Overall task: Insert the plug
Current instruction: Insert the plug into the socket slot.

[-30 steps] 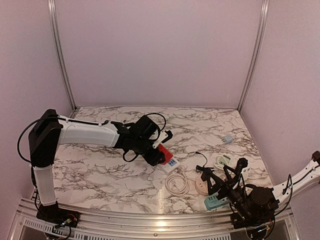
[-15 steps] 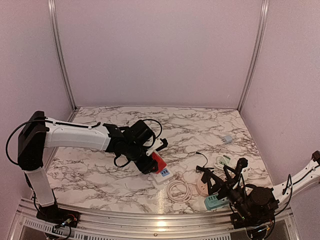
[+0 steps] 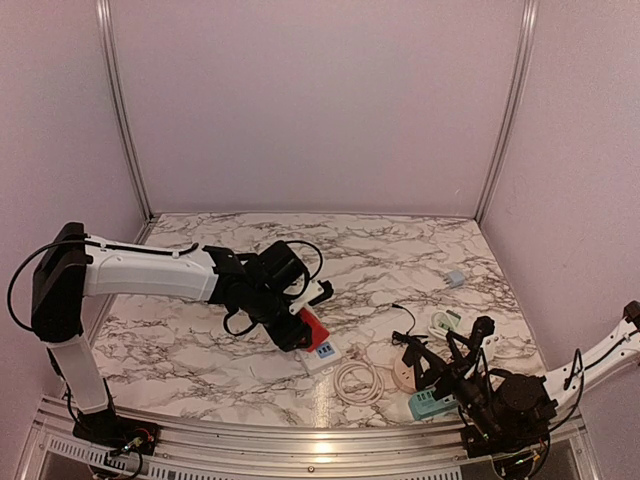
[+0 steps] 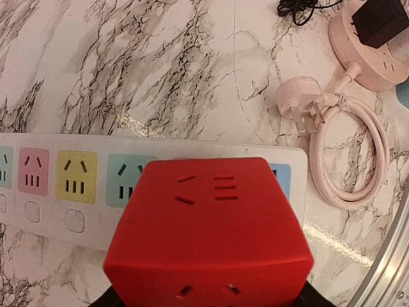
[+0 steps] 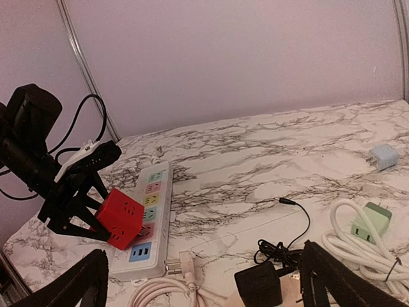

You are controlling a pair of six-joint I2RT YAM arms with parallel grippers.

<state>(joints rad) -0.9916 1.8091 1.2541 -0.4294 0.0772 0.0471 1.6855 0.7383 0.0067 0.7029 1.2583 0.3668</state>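
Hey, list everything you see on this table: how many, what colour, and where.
red cube socket: 1, red, in the left gripper, at the power strip's near end
power strip: 1, white with coloured sockets, table centre
cable with plug: 1, pink, coiled right of the strip
round socket hub: 1, pink, right of the coil
adapter: 1, black, on the hub
thin cable: 1, black, behind the hub
plug: 1, green, on a white cable, right side
small charger: 1, pale blue, far right
block: 1, teal, near edge; kind unclear
table: 1, marbled white
left gripper: closed on the cube
right gripper: open, empty
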